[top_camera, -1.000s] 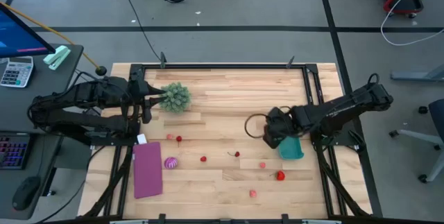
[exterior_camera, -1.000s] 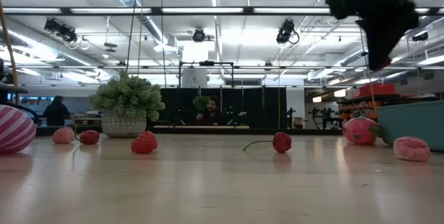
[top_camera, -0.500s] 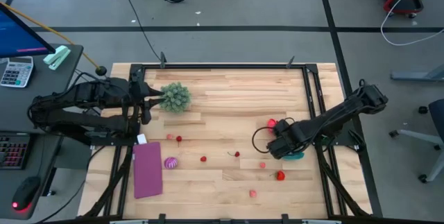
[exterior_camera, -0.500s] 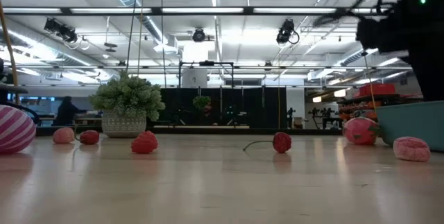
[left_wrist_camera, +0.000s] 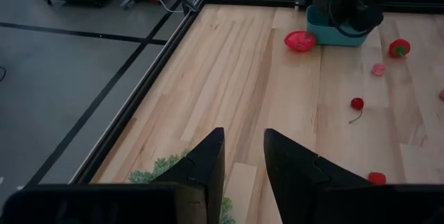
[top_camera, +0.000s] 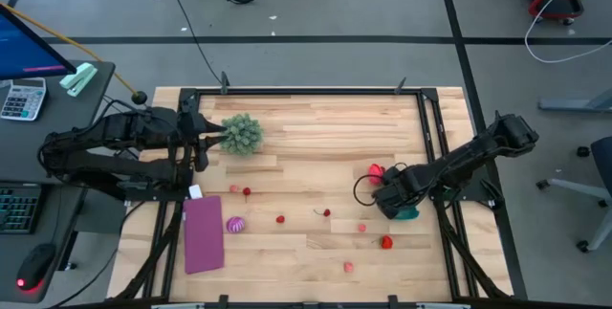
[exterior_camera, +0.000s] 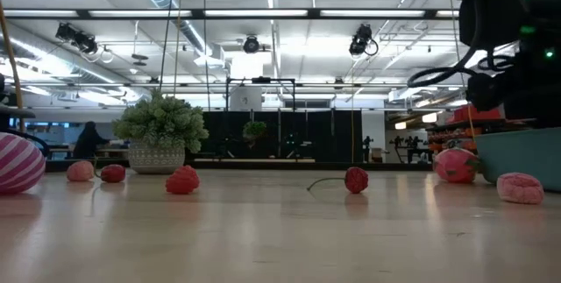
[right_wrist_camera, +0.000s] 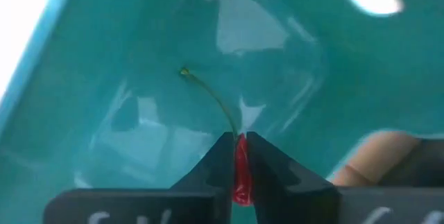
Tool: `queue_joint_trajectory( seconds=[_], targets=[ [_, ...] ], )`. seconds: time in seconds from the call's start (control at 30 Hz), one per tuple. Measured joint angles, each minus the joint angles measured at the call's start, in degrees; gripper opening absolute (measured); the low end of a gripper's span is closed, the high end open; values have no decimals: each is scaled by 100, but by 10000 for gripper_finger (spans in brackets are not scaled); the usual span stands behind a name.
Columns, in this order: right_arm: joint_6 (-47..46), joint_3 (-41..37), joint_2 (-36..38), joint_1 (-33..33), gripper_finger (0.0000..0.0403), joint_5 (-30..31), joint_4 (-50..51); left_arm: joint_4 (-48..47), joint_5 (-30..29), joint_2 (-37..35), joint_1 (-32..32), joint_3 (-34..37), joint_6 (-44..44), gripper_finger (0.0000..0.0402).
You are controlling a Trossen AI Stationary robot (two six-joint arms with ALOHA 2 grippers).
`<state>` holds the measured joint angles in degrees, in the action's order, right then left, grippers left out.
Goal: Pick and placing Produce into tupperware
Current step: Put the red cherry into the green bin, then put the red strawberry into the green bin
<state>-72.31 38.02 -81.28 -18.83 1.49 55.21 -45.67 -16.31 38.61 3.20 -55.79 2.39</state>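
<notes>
My right gripper [top_camera: 390,202] hangs over the teal tupperware tub [top_camera: 409,214] near the table's right edge and is shut on a small red cherry [right_wrist_camera: 239,172]. The right wrist view is filled by the tub's inside [right_wrist_camera: 139,78]. Loose produce lies on the wood: a pink-red piece [top_camera: 375,170] just beyond the tub, small red ones [top_camera: 327,212] [top_camera: 386,242], and a magenta ball [top_camera: 235,224] beside the purple mat. My left gripper [left_wrist_camera: 243,172] waits open at the far left, by the green plant ball [top_camera: 243,133]. My right gripper pinches the red cherry's body [right_wrist_camera: 239,161] between its two fingertips. The fingers point down from above into the tub. The thin stem [right_wrist_camera: 211,98] sticks out ahead of the fingers toward the tub's floor; whether its end touches the floor I cannot tell.
A flat purple mat [top_camera: 203,233] lies near the left edge. A black frame [top_camera: 435,146] rims the table. Bare wood lies between plant and tub. In the low view the tub's wall [exterior_camera: 524,152] stands at the right, with pink pieces [exterior_camera: 456,165] [exterior_camera: 520,187] beside it.
My right gripper has moved toward the table's near edge and down into the tub, and now covers most of it. The pink-red piece beyond the tub, hidden under the arm before, shows again. The gripper has stayed shut on the cherry as far as seen.
</notes>
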Motion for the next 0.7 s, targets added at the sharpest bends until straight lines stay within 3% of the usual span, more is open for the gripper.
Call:
queue_joint_trajectory(
  seconds=[0.2,0.4,0.6,0.7],
  targets=[
    [746,141,0,135,72,-31,-55,1,0,0,0,0,0,107],
    [1247,179,0,355,128,-32,-8,0,0,0,0,0,5,107],
    [1410,179,0,528,183,-45,295,0,0,-2,0,0,5,107],
    [1410,183,0,640,199,-370,588,0,0,-1,-1,0,17,107]
  ],
)
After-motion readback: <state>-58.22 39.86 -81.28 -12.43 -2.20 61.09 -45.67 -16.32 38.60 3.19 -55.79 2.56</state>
